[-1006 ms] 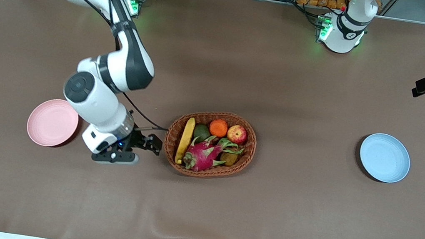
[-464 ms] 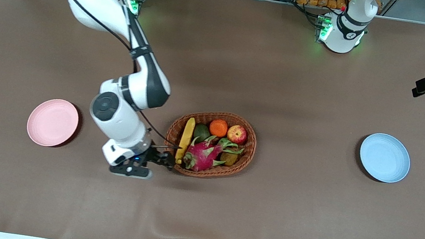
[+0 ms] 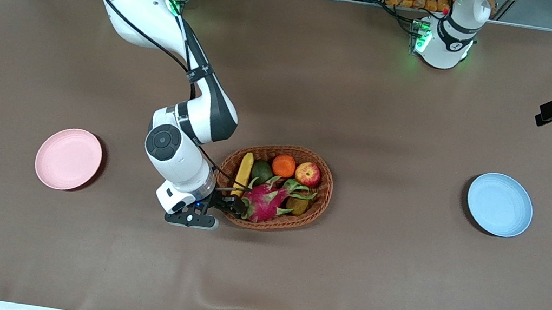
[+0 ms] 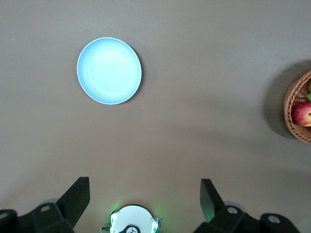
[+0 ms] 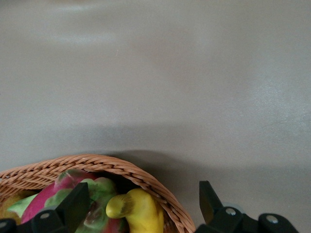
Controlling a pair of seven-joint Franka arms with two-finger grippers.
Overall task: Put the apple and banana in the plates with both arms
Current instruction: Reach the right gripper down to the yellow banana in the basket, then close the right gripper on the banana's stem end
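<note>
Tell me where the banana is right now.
The banana lies in the woven basket mid-table, along its rim toward the right arm's end, beside the dragon fruit.

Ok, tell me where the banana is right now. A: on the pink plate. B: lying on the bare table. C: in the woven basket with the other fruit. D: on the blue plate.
C: the banana lies in the basket beside the other fruit, with the right gripper open over its near end; both plates hold nothing.

- Right arm (image 3: 168,144): white shells, dark grey joints, black cable clipped alongside.
- Left arm (image 3: 450,33): white, green base light.
- Black grippers are fitted.
</note>
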